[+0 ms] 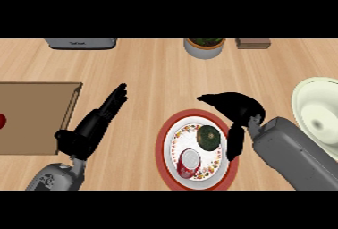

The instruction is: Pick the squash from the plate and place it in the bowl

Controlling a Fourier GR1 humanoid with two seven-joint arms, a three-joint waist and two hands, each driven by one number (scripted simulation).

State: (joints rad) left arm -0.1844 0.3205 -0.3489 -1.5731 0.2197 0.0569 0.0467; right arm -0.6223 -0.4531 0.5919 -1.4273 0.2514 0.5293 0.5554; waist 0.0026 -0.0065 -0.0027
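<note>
A dark green squash (209, 136) lies on the white patterned plate (177, 139) with a red rim, in the lower middle of the head view. Beside it on the plate rests a red and white can (189, 162). My right hand (236, 108) hovers over the plate's upper right edge, open, with its thumb hanging down just right of the squash and nothing in its grasp. The pale green bowl (318, 114) stands at the right edge, behind my right forearm. At the left my left hand (95, 125) is open and resting, fingers pointing up.
A brown cutting board (40, 112) lies at the left with a red item (2, 120) on its edge. Along the back stand a grey toaster (80, 43), a potted plant (203, 47) and a small brown box (253, 43).
</note>
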